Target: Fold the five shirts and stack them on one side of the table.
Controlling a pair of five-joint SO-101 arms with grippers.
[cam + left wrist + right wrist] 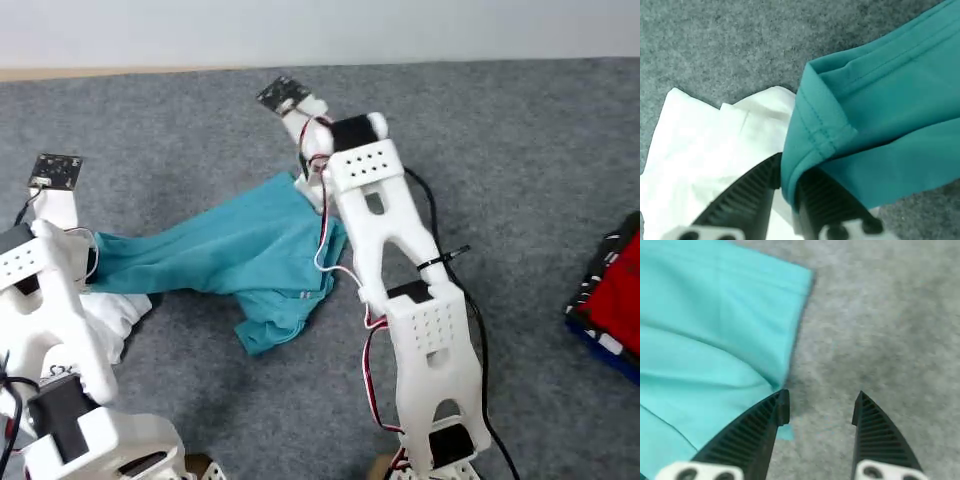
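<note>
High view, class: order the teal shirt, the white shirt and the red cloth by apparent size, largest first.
1. The teal fabric shirt, largest.
2-3. The white fabric shirt and the red cloth with dark patterned border: unranked; the left arm covers one, the picture's edge cuts the other.

middle shirt (250,255) overlaps a second shirt (115,320) at left; a stack (612,295) lies far right.

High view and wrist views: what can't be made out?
- White fabric shirt: in the high view the left arm covers most of it. In the left wrist view the teal fabric shirt and the frame edge cut it off.
- Red item with black-and-white patterned edge: cropped by the right frame edge in the high view. Cannot tell what it is.
- Teal fabric shirt's far corner: covered by the right arm in the high view.
</note>
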